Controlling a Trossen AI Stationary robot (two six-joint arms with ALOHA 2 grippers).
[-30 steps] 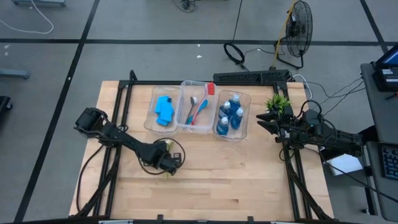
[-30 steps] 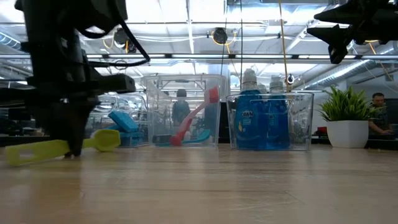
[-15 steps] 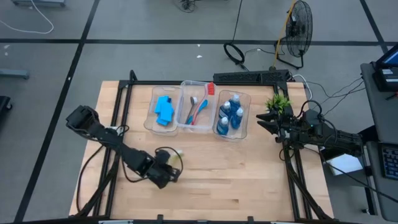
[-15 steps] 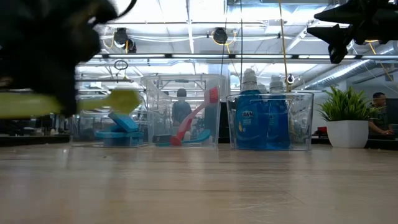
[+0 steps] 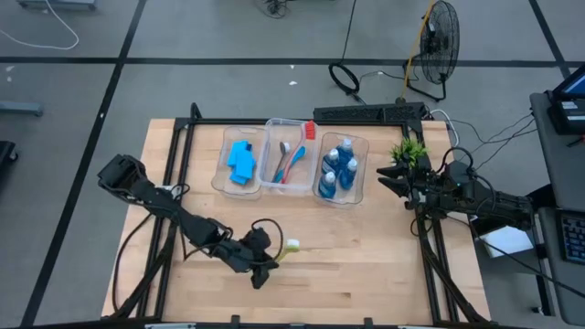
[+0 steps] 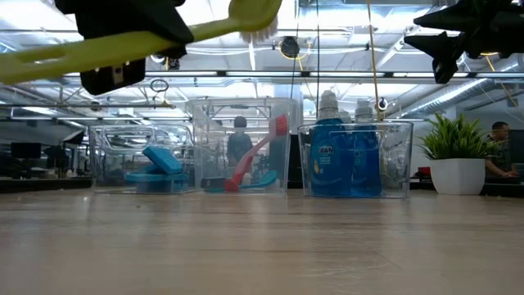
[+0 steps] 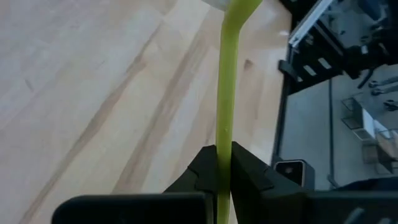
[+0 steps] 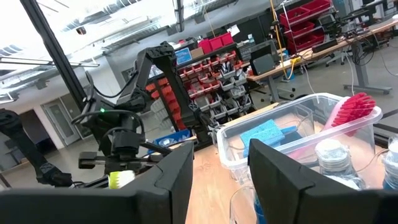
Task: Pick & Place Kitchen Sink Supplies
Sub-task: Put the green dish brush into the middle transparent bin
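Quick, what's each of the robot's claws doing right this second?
Left gripper: closed on the yellow-green brush, held up above the table.
Right gripper: open, holding nothing, waiting near the potted plant.

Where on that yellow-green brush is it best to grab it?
On the thin straight handle, as the left gripper does now: its jaws pinch the yellow-green brush from both sides, likely best from above. The stem is slim and even; the wider head sticks out beyond.
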